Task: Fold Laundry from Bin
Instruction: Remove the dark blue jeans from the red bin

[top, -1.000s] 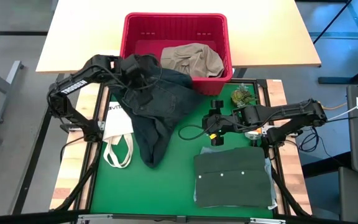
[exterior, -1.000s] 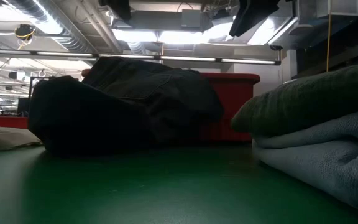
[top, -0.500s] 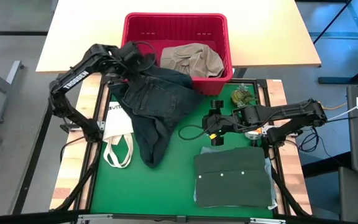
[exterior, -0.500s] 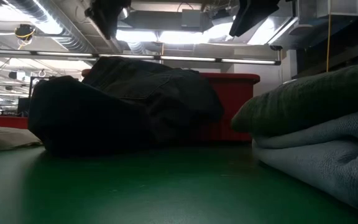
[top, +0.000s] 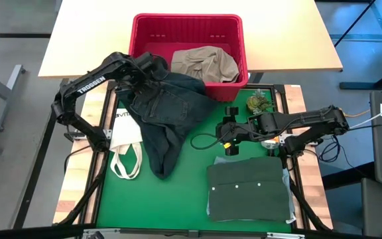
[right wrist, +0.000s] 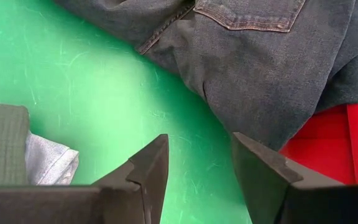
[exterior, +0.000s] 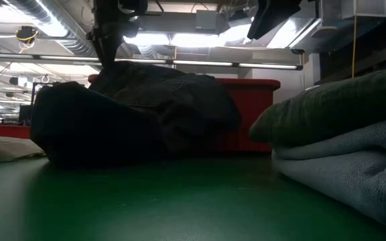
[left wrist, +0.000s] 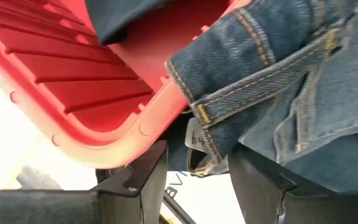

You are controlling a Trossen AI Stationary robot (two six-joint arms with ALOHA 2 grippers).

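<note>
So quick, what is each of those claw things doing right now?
Left gripper: fingers open, at the jeans' waistband by the bin rim, gripping nothing.
Right gripper: fingers open, empty, above the green mat.

The jeans (top: 161,116) are draping over the bin's (top: 186,23) near left rim and hiding it, while the left gripper's (top: 152,66) fingertips are in plain view there

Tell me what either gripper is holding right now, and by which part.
The left gripper has the jeans' waistband edge between its open fingers at the bin's rim, not clamped. The right gripper hangs open over the green mat, empty.
</note>
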